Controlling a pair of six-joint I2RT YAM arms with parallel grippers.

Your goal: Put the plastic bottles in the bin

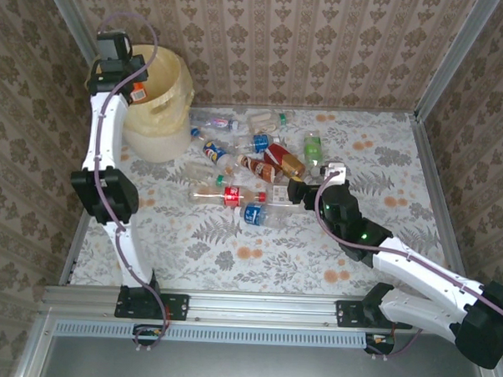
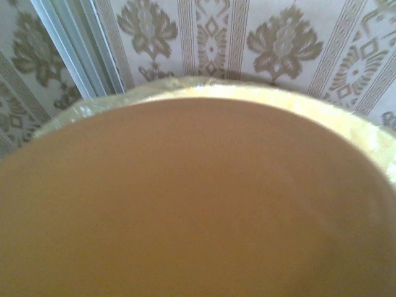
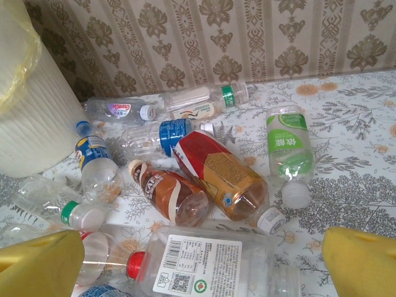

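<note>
Many plastic bottles (image 1: 252, 168) lie scattered on the flower-patterned table (image 1: 378, 152), most of them in a loose heap at its middle, just right of the bin (image 1: 168, 93), which stands in the far left corner. The left gripper (image 1: 127, 81) hangs over the bin's open mouth. A small thing with an orange label (image 1: 138, 90) shows at its tip, clamped between the jaws. The right gripper (image 1: 295, 193) hovers well above the heap's right edge with its jaws spread wide. In the right wrist view, its yellow fingers (image 3: 40, 269) flank a clear bottle with a white label (image 3: 204, 263), without touching it. Just beyond lie a red-labelled bottle (image 3: 219, 173), a brown bottle (image 3: 170, 195) and a green-labelled bottle (image 3: 289, 148).
</note>
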